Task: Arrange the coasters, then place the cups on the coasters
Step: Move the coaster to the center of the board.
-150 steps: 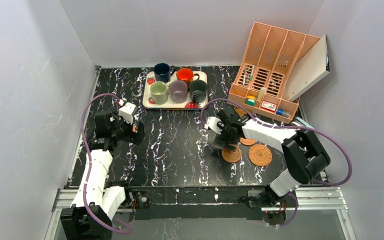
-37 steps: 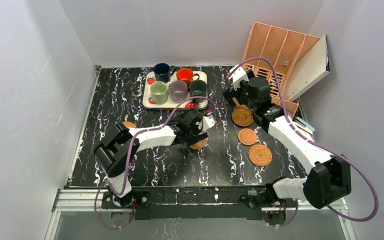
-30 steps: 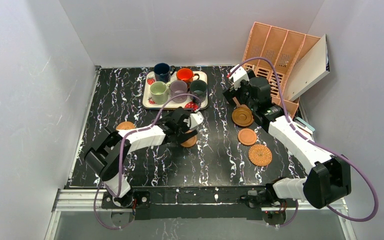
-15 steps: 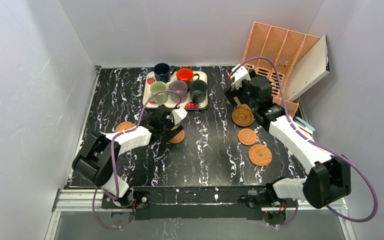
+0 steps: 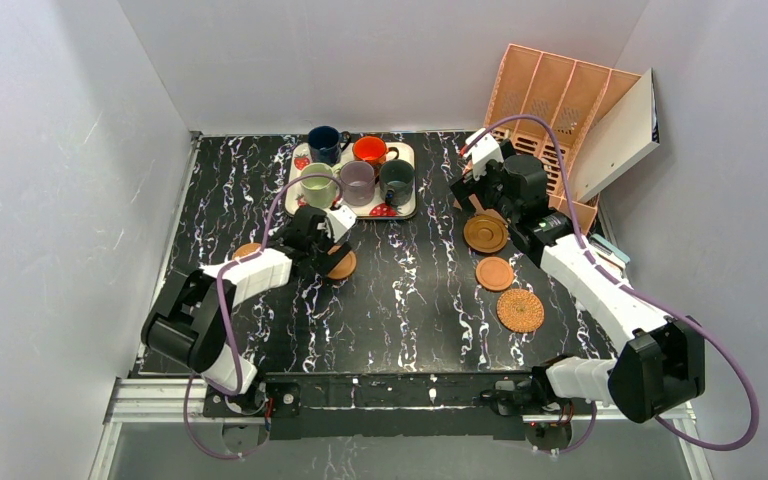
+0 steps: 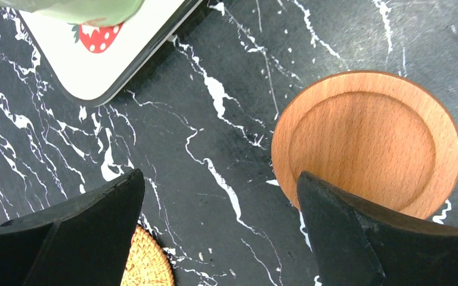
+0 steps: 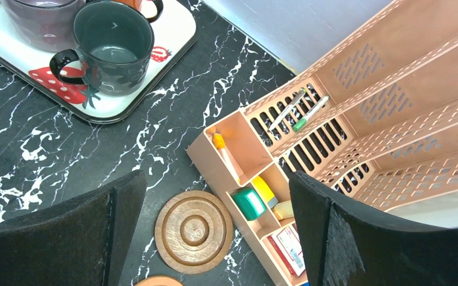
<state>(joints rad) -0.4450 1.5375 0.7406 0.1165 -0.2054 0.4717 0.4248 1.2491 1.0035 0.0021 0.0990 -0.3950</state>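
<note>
Right, we're in the coaster-arranging step by my reading: all five cups [image 5: 357, 182] sit on the strawberry-print tray [image 5: 402, 150], none on a disc. The left gripper [image 6: 217, 190] hangs with jaws spread wide, pinching nothing, over a smooth wooden coaster [image 6: 367, 143] lying flat just off the tray's near-left corner. A wicker coaster [image 6: 146, 269] lies further left of that corner. The right gripper [image 7: 214, 179] is equally splayed and empty, above the ringed coaster [image 7: 194, 231] off the tray's right end. The terracotta coaster [image 5: 495, 273] and second wicker coaster [image 5: 520, 310] lie nearer than that.

Next, I'd say, the smooth wooden coaster gets slid further left, then a jaw goes over a cup rim.

Underneath is a black marble-patterned tabletop [image 5: 410, 320] inside pale grey walls [image 5: 60, 150], with a peach desk organiser [image 7: 393, 89] right of the tray.
</note>
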